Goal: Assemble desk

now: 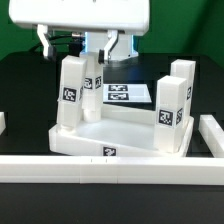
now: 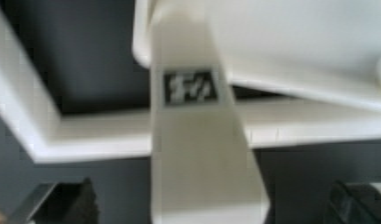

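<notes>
The desk top (image 1: pixel 120 138), a white tray with a raised rim, lies in the middle of the exterior view. Several white tagged legs stand upright on it: one at the left (image 1: pixel 70 95), one just behind it (image 1: pixel 93 92), and two at the right (image 1: pixel 170 106) (image 1: pixel 184 82). My gripper (image 1: pixel 101 55) hangs open right above the left leg. In the wrist view that leg (image 2: pixel 201 130) runs between the dark fingertips (image 2: pixel 62 200) of my gripper (image 2: pixel 208 205), with a gap on each side. The tray rim (image 2: pixel 71 120) lies below it.
The marker board (image 1: pixel 128 93) lies flat on the black table behind the tray. A long white rail (image 1: pixel 110 166) runs along the front, with a side piece at the exterior view's right (image 1: pixel 212 135) and a stub at its left (image 1: pixel 3 122).
</notes>
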You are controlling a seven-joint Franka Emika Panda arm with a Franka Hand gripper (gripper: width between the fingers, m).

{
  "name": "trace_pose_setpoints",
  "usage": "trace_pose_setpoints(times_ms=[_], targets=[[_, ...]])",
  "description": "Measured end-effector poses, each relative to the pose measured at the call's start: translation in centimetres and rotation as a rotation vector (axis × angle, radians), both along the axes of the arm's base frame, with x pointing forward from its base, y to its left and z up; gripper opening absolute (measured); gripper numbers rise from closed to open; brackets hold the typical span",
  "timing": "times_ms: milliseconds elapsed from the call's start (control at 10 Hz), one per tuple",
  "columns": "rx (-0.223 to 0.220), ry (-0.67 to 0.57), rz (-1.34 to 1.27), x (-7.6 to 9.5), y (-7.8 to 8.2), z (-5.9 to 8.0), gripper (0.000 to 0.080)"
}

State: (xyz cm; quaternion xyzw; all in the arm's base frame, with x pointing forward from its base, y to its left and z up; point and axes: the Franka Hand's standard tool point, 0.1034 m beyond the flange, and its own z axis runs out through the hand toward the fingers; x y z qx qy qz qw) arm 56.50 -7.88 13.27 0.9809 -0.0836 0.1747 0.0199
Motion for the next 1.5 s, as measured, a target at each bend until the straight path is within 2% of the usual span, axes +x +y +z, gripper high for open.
trace_pose_setpoints(times_ms=[200, 600, 700, 1100, 1200, 1300, 1400, 1500], targets=[[0.068, 0.134, -0.005, 0.2, -0.4, -0.1, 0.0649], [0.135, 0.388, 0.034, 0.5, -0.2, -0.7, 0.0649], [0.134, 0.421, 0.041, 0.8, -0.5, -0.9, 0.0649], [0.125, 0.415, 0.046, 0.8, -0.9, -1.2, 0.0649], [0.123, 0.415, 0.059, 0.8, -0.9, -1.2, 0.0520], [0.124, 0.415, 0.058, 0.8, -0.9, -1.2, 0.0520], [0.123, 0.415, 0.058, 0.8, -0.9, -1.2, 0.0381], [0.124, 0.415, 0.057, 0.8, -0.9, -1.2, 0.0292]])
